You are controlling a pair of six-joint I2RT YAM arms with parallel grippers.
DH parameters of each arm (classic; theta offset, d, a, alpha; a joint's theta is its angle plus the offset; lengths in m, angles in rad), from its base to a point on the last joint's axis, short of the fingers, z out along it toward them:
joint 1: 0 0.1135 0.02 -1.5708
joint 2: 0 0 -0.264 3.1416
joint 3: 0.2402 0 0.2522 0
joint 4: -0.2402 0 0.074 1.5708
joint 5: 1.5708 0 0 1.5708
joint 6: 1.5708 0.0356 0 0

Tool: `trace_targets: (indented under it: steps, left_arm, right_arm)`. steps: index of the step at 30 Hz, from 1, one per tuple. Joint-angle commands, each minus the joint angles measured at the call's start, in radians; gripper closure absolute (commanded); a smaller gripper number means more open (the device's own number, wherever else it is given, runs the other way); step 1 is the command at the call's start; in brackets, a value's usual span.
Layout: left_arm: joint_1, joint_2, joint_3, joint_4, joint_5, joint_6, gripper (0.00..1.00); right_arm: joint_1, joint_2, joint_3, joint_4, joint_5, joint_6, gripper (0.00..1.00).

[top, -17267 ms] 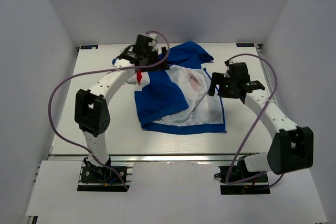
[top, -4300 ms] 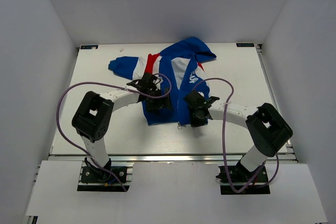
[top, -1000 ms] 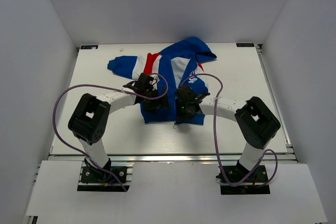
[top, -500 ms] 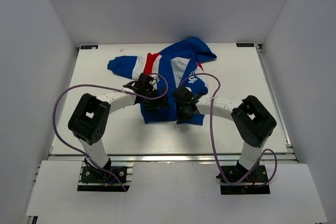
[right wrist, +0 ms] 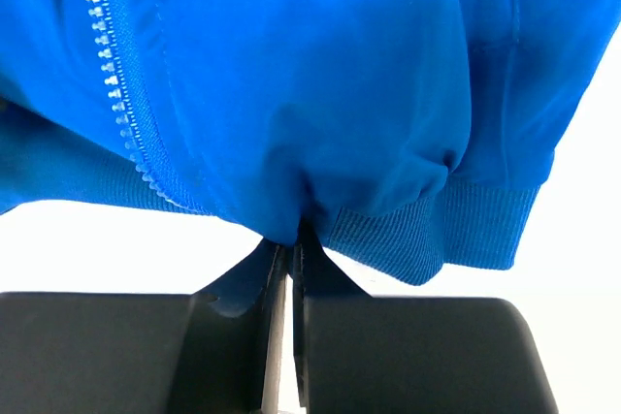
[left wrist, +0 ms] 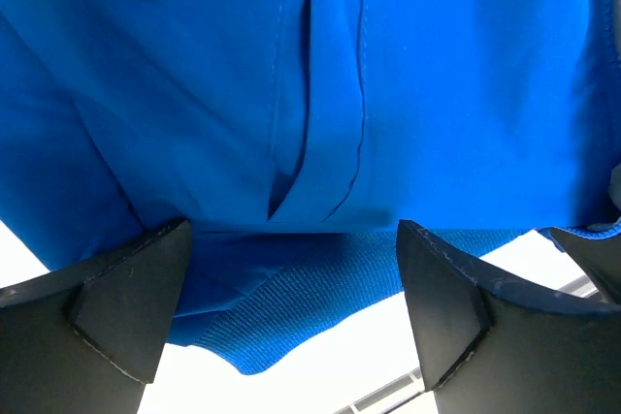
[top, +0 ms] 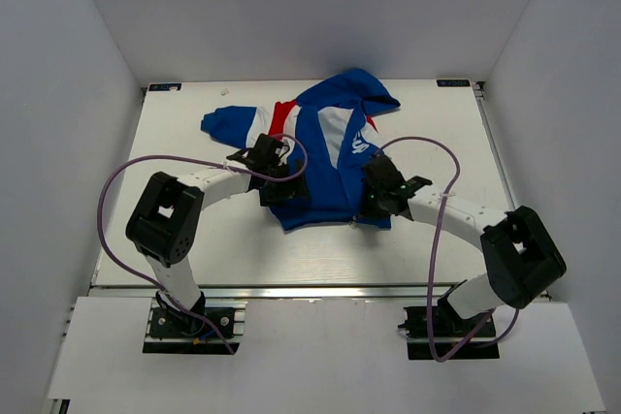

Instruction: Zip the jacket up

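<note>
The blue jacket (top: 325,157) with white and red panels lies on the middle of the table, hood toward the back. My left gripper (top: 284,195) rests at the left part of its bottom hem. In the left wrist view that gripper (left wrist: 291,288) is open, with the ribbed hem (left wrist: 291,283) lying between the spread fingers (left wrist: 112,307). My right gripper (top: 375,208) is at the hem's right corner. In the right wrist view it (right wrist: 294,239) is shut on a pinch of the jacket's blue fabric just above the ribbed hem (right wrist: 456,230). White zipper teeth (right wrist: 116,94) run down the left of that view.
The white table (top: 194,239) extends around the jacket. One sleeve (top: 238,123) stretches toward the back left. Purple cables loop above both arms. White walls close in the left, right and back sides.
My right gripper closed on the hem and moved right, pulling the jacket's bottom edge with it. The left gripper stayed open and came down to the hem.
</note>
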Motion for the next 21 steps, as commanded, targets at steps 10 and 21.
trace_targets:
  steps: [10, 21]
  left_arm:
    - [0.052, 0.099, -0.022, -0.19, -0.244, 0.047, 0.02]
    - [0.106, 0.085, -0.021, -0.195, -0.271, 0.053, 0.02]
  right_arm:
    - [-0.072, -0.056, -0.112, -0.034, -0.081, -0.153, 0.9]
    - [-0.075, -0.001, -0.157, -0.033, -0.159, -0.181, 0.9]
